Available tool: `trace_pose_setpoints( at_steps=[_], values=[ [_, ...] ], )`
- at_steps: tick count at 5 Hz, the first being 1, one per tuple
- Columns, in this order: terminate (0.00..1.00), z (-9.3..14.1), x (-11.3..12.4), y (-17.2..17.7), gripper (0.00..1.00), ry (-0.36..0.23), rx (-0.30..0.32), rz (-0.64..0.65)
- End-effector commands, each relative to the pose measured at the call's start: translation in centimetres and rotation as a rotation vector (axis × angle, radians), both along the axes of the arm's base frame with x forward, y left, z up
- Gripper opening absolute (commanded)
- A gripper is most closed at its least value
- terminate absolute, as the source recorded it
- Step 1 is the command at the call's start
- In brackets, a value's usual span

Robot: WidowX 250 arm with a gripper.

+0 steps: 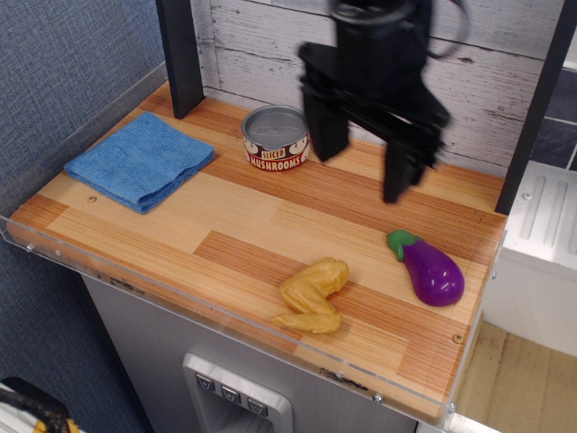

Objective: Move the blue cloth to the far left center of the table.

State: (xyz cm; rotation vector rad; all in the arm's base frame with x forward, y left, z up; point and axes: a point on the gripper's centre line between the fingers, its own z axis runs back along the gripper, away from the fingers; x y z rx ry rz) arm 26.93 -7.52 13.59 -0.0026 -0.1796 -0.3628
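Observation:
The blue cloth (140, 161) lies folded and flat at the far left of the wooden table (261, 225), near its left rim. My gripper (362, 171) hangs open and empty above the table's back middle, to the right of the mushroom can (276, 137). Its two dark fingers (326, 126) point down and stand well apart. It is far from the cloth and touches nothing. The gripper looks motion-blurred.
A yellow toy chicken wing (313, 295) lies near the front edge. A purple toy eggplant (427, 268) lies at the right. A dark post (180, 54) stands at the back left, another at the far right. A whitewashed plank wall (469, 81) backs the table.

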Motion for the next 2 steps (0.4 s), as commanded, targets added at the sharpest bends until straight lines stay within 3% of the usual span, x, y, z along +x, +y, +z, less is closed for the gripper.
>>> trace_pose_setpoints(
  at_steps=[1,2],
  values=[
    [0.00,3.00,-1.62,-1.97,1.00,0.000,-0.008,-0.019],
    [1.00,3.00,-1.62,-1.97,1.00,0.000,-0.008,-0.019]
  ],
)
